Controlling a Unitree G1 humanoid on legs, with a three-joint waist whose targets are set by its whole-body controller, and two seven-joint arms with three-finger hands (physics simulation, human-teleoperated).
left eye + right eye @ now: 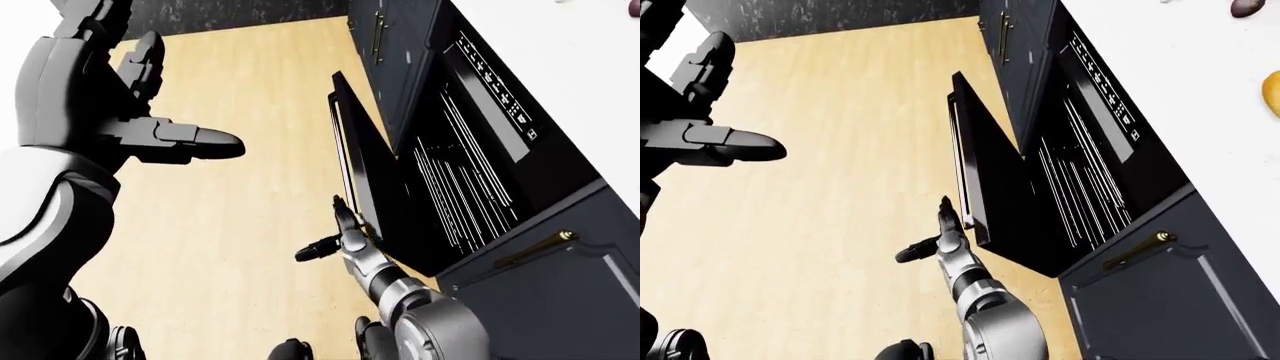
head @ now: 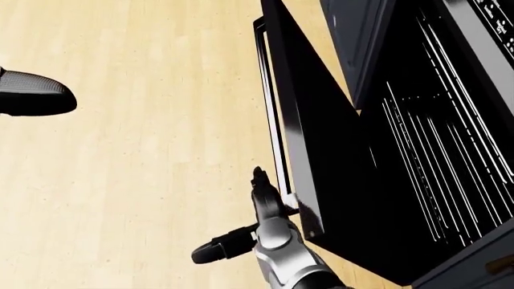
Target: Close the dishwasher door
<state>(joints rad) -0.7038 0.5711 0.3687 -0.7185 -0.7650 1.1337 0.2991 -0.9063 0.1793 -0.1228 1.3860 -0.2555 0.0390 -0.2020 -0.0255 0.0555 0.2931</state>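
I am at the reaching step. My right hand is open and holds nothing, fingers flat, thumb out to its left. The dishwasher door hangs half open just to its right, its handle right by my fingertips. Next I should push the door right, toward the racks. My left hand is open, up high. Below is a wood floor, with dark cabinets on the right.
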